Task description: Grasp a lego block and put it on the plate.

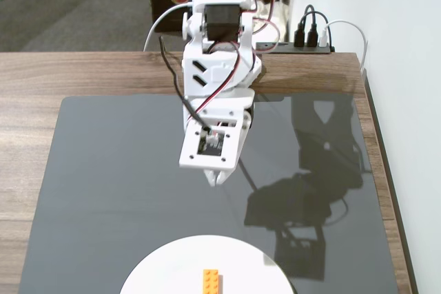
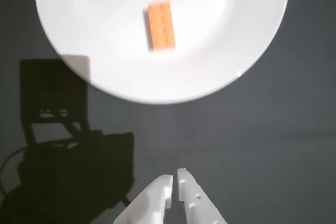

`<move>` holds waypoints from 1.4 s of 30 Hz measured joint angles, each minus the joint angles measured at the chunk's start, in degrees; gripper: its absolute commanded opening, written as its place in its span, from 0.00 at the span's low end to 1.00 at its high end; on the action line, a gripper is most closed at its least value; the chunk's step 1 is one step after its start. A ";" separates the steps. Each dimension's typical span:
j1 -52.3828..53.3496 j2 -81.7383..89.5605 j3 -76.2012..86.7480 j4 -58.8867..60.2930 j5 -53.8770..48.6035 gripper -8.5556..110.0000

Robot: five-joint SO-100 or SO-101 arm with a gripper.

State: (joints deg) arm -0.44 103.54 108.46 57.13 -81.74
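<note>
White plastic fingers (image 2: pixel 195 203) sit nearly together, only a thin slit between the tips, nothing held. The gripper (image 2: pixel 175 178) hangs over the dark mat (image 2: pixel 262 145), short of the plate (image 2: pixel 94 72) and apart from its rim; in the wrist view the tips point toward the plate's near edge. In the fixed view the gripper (image 1: pixel 216 177) sits above the mat between the arm's base and the plate (image 1: pixel 165 263), well clear of both.

The lego block (image 2: pixel 161 25), orange, studs up, lies flat on the plate, near its middle, slightly skewed in the wrist view. The fixed view shows the same brick (image 1: pixel 211 281) on the plate at the picture's bottom edge.

Judgement: the placing looks done, block on plate, fingers empty. Seemingly nothing is left but to park the arm. No other brick shows on the mat or the wooden table (image 1: pixel 41 74).
</note>
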 measured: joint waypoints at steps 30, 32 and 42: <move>0.97 32.70 47.64 -15.73 3.60 0.08; 0.97 34.45 49.04 -15.73 3.69 0.08; 2.46 39.81 55.55 -16.79 5.45 0.08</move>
State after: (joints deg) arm 2.02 143.35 164.00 40.34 -76.29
